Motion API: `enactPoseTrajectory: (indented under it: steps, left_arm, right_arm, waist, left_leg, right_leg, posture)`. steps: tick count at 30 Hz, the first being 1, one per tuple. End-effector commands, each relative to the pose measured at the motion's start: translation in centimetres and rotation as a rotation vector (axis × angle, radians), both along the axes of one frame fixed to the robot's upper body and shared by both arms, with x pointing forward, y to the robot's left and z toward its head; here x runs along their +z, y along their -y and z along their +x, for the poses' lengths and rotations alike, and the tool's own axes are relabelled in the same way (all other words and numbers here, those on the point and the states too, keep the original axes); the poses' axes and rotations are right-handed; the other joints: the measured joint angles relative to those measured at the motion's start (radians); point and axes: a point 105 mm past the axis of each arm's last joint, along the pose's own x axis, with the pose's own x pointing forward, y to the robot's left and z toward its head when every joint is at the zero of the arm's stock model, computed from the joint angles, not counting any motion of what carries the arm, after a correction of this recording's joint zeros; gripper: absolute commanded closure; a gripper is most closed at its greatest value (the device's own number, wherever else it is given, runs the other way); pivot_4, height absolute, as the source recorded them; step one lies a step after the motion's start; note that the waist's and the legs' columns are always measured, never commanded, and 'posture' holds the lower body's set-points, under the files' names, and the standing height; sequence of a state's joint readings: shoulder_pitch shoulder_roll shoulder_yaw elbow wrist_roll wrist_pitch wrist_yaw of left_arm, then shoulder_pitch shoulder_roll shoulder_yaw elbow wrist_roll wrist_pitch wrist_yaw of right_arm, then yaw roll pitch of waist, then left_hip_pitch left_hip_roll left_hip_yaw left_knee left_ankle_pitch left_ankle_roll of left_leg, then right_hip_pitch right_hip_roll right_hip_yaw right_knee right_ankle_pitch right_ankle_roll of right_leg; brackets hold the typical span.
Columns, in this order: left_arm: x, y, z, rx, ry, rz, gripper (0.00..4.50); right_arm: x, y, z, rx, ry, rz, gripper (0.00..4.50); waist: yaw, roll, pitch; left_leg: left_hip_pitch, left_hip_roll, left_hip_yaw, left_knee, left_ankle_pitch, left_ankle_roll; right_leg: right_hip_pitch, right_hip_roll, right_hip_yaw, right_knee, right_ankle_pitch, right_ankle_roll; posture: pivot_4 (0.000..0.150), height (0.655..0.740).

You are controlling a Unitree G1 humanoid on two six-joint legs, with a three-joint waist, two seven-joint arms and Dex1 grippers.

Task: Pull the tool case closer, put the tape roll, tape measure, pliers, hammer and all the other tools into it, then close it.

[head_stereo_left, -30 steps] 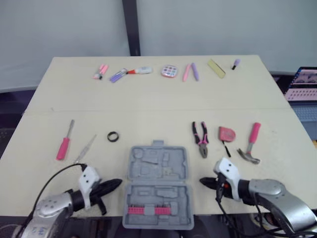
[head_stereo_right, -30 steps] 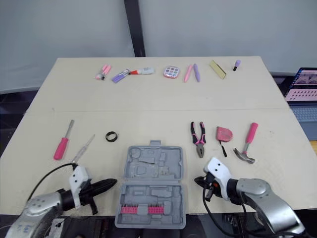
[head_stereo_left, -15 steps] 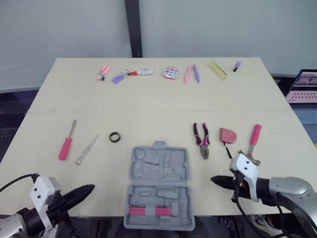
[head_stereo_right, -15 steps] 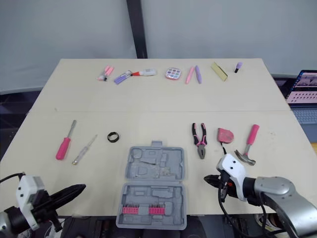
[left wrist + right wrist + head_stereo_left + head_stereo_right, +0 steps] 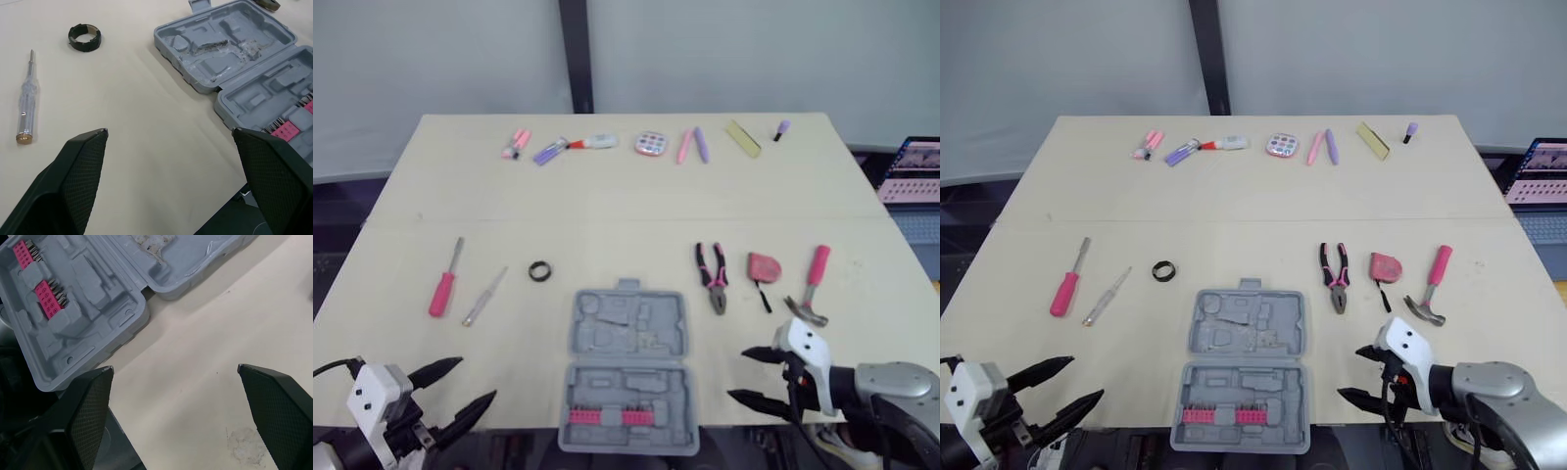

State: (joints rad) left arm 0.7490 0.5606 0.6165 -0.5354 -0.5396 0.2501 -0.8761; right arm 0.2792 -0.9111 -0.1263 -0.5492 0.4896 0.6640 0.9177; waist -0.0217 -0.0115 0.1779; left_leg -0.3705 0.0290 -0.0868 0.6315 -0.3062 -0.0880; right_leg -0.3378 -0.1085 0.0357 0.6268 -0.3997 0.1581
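Compared with 0.5 s before, both end effectors have changed from fingers pressed together to fingers spread wide. The left end effector (image 5: 477, 379) stands open at the worktop's (image 5: 607, 206) near left corner, and the right end effector (image 5: 736, 373) stands open just right of the tool case (image 5: 626, 328). Neither holds anything. The tools have not shifted. The small coloured items along the far edge are too small to identify, and a laptop (image 5: 913, 168) is cut off by the right border. In the left wrist view the case runs out of the picture. The grey case lies opened flat at the centre of the near edge, its 2 halves showing moulded recesses. The near half carries a row of pink bit holders (image 5: 607, 416). All other tools lie on the worktop outside the case. The tape roll (image 5: 539, 271), a clear-handled screwdriver (image 5: 483, 296) and a pink-handled screwdriver (image 5: 441, 284) lie to its left. The pliers (image 5: 710, 276), tape measure (image 5: 763, 266) and hammer (image 5: 810, 284) lie to its right, with the hammer's head near the right end effector's white housing.
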Motion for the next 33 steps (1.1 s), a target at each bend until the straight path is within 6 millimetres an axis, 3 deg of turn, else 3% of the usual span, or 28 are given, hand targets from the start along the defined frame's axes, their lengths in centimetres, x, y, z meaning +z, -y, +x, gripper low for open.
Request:
enactPoseTrajectory:
  steps: [1, 5, 12, 18, 26, 29, 33]
  left_arm:
    - [0.1, 0.2, -0.1, -0.013, 0.0, 0.012, 0.0]
    - [-0.1, 0.4, 0.2, 0.005, 0.009, 0.013, 0.0]
    - [-0.4, 0.3, 1.5, 0.049, -0.011, -0.002, 0.0]
    - [-0.7, 0.0, 2.2, 0.053, -0.067, 0.062, 0.0]
    - [1.2, 0.7, 3.9, -0.037, -0.08, 0.08, 0.0]
    - [3.5, 0.8, 6.0, -0.107, -0.098, 0.131, 0.0]
    - [5.3, 0.2, 8.8, -0.151, -0.17, 0.35, 0.0]
  right_arm:
    - [0.5, -0.4, 0.0, 0.031, 0.026, 0.005, 0.08]
    - [0.8, -0.8, 0.2, 0.05, 0.064, 0.012, 0.08]
    - [4.6, -3.3, 0.6, 0.13, 0.376, 0.211, 0.08]
    - [4.0, -4.3, -0.1, 0.186, 0.418, 0.279, 0.08]
    - [3.5, -4.6, 0.4, 0.188, 0.426, 0.281, 0.08]
    - [3.3, -4.6, 0.9, 0.186, 0.429, 0.274, 0.08]
    - [3.2, -4.8, 1.5, 0.19, 0.433, 0.268, 0.08]
  waist:
    - [0.0, 0.0, 0.0]
    - [0.0, 0.0, 0.0]
    - [-0.001, 0.0, 0.0]
    - [-0.001, -0.001, -0.001]
    - [-0.003, -0.001, 0.0]
    - [0.003, -0.001, 0.0]
    - [0.01, 0.0, 0.0]
  left_leg:
    - [0.0, 0.0, 0.0, 0.0, 0.0, 0.0]
    - [0.0, 0.0, 0.0, 0.0, 0.0, 0.0]
    - [0.0, 0.0, 0.0, 0.0, 0.0, 0.0]
    - [0.0, 0.0, 0.001, 0.0, 0.0, 0.0]
    - [0.001, 0.001, 0.0, -0.001, 0.0, -0.001]
    - [0.001, 0.001, 0.0, -0.001, 0.001, -0.001]
    - [0.001, 0.0, 0.0, -0.001, 0.001, -0.001]
  right_leg:
    - [0.0, 0.0, 0.0, 0.0, 0.0, 0.0]
    - [0.0, 0.0, 0.0, 0.0, 0.0, 0.0]
    - [0.0, 0.0, 0.0, 0.0, 0.0, 0.001]
    - [0.0, 0.0, 0.001, 0.0, 0.001, 0.001]
    - [0.0, 0.0, 0.001, 0.0, 0.001, 0.001]
    - [0.0, 0.0, 0.001, 0.001, 0.001, 0.001]
    - [0.0, 0.0, 0.001, 0.0, 0.001, 0.0]
  posture:
    - [0.15, 0.74]
    - [0.15, 0.74]
    - [0.15, 0.74]
    - [0.15, 0.74]
    - [0.15, 0.74]
    - [0.15, 0.74]
    - [0.15, 0.74]
